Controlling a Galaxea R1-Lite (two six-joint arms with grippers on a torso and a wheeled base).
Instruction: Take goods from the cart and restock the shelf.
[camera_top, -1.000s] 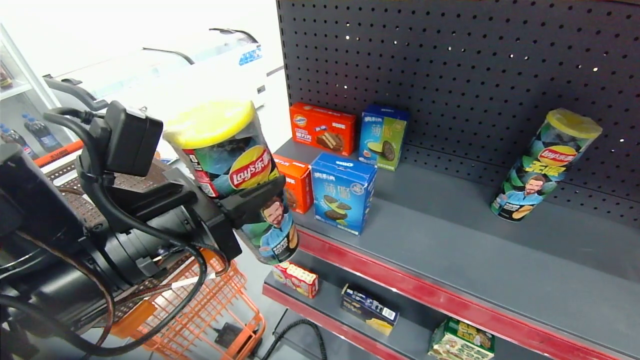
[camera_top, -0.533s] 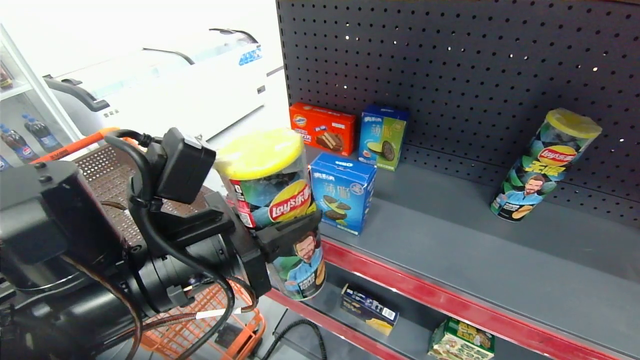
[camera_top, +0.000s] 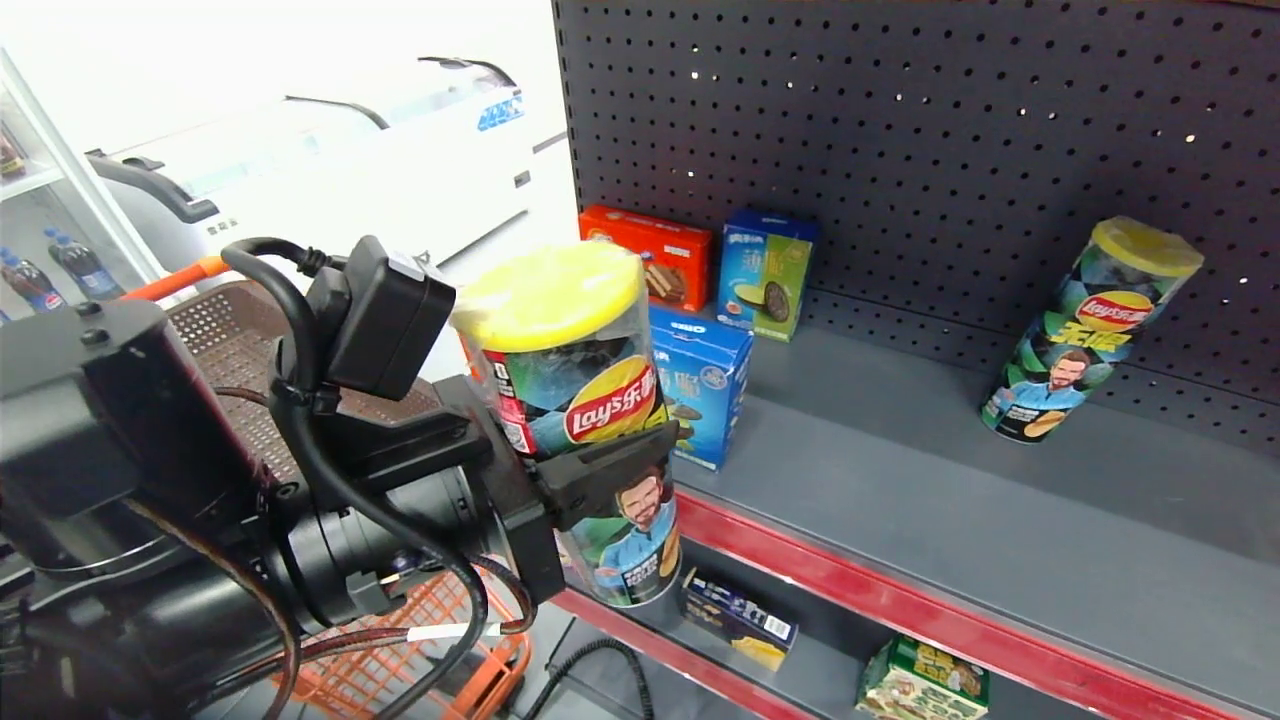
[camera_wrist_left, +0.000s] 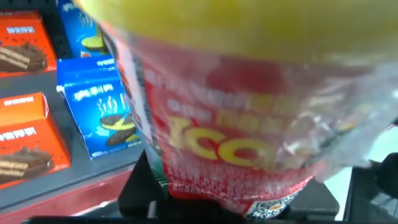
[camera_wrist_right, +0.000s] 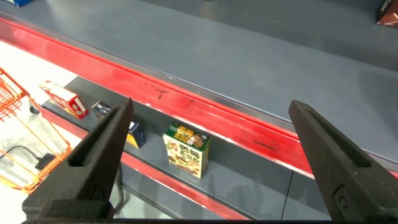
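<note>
Since 1.0 s ago, the left gripper (camera_top: 585, 455) has carried the chip can (camera_top: 560, 350) away from the cart (camera_top: 240, 350) and toward the blue box (camera_top: 700, 390) at the front of the shelf (camera_top: 900, 500). In the head view the can now overlaps that box's near side.

Findings:
- The left jaws are closed across the can's middle, with 1 dark finger lying over the printed label. The can is held clear of any surface, yellow lid up, leaning slightly. The left wrist view shows the can (camera_wrist_left: 236, 124) close up and the blue box (camera_wrist_left: 99, 115) beyond it.
- The right gripper (camera_wrist_right: 211, 162) is spread wide with nothing in it, out in front of the shelf's red lip (camera_wrist_right: 205, 102).
- 1 second can (camera_top: 1090, 330) stands well apart from the blue box, against the back panel.

Risks, as judged:
- The can's base appears lower than the red lip. Advancing without a lift could strike the lip and twist the can in the jaws.
- Its path runs close to the blue box. A sideways brush could topple that box.
- The lean means a release may leave the can rocking or rolling.
</note>
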